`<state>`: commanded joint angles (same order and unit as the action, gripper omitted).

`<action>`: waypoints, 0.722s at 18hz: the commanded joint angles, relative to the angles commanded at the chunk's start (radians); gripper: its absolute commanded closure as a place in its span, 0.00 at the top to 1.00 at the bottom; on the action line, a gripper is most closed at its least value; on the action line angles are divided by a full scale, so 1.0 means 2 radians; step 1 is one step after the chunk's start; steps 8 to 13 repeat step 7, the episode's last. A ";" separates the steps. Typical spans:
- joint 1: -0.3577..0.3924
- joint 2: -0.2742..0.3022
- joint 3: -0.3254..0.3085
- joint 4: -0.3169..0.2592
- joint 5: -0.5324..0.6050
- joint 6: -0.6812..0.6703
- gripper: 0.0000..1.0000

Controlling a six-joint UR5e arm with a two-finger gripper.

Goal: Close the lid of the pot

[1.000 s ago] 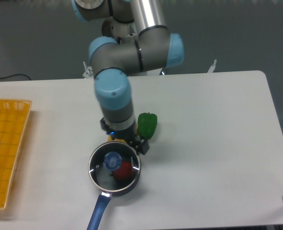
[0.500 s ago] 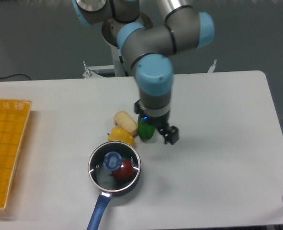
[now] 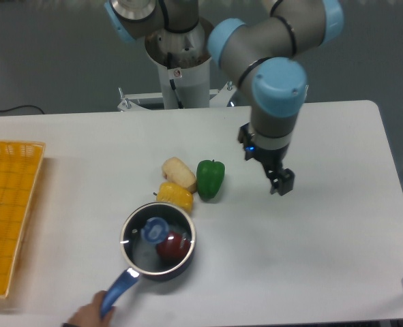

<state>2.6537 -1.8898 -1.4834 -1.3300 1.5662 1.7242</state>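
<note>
Over the right half of the table (image 3: 337, 204), well apart from the pot (image 3: 157, 243), the gripper (image 3: 283, 184) hung with nothing in it; its fingers were spread wide. The pot lid (image 3: 155, 233) sat flat on the pot's rim, its blue knob up, a red item visible beneath the glass. The closing looked done. A hand (image 3: 92, 317) held the pot's handle; green pepper (image 3: 210, 178) lay nearby.
</note>
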 joint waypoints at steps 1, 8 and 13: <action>0.003 -0.003 0.002 0.000 0.000 0.000 1.00; 0.042 -0.010 0.005 0.003 0.000 0.037 1.00; 0.042 -0.010 0.005 0.003 0.000 0.037 1.00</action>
